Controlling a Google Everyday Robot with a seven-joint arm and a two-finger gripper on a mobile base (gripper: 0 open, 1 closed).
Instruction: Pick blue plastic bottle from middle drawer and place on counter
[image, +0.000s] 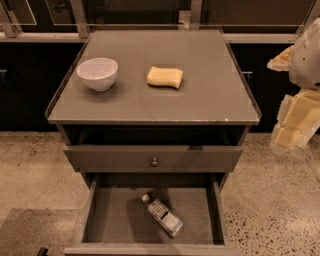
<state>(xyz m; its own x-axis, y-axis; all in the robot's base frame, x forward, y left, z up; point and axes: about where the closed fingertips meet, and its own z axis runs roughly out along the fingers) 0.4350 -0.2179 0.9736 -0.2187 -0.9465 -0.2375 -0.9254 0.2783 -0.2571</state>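
One camera view: blue plastic bottle lies on side in open middle drawer at near bottom, cap pointing far-left, roughly mid-tray, touching no wall. Counter above carries white bowl at left and yellow sponge to its right, apart. Knobbed drawer front sits between counter and open drawer. Gripper at right edge, beside counter, well apart from bottle; spread wide open.
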